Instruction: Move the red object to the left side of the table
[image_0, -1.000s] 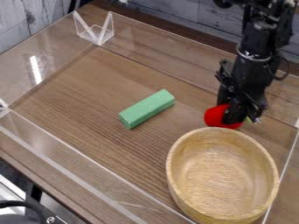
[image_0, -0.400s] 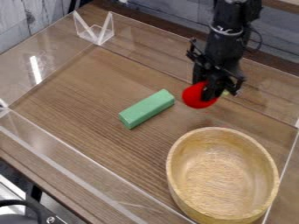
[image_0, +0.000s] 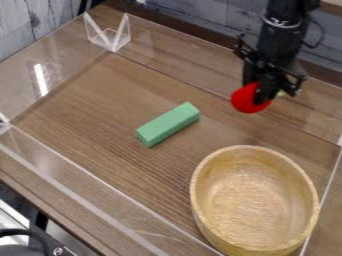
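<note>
The red object (image_0: 249, 98), a small round toy, hangs just above the brown wood-grain table (image_0: 94, 110) toward its back right. My gripper (image_0: 265, 90) points straight down from the black arm and is shut on the red object, whose upper part is hidden between the fingers. The toy hangs clear of the tabletop.
A green rectangular block (image_0: 168, 124) lies mid-table, left of the gripper. A round light wooden bowl (image_0: 254, 206) fills the front right corner. Low clear acrylic walls (image_0: 60, 160) edge the table, with a clear stand (image_0: 107, 33) at the back left.
The gripper lifted the red object from beside the bowl, swung left with it, then moved back to the right and farther from the bowl.
</note>
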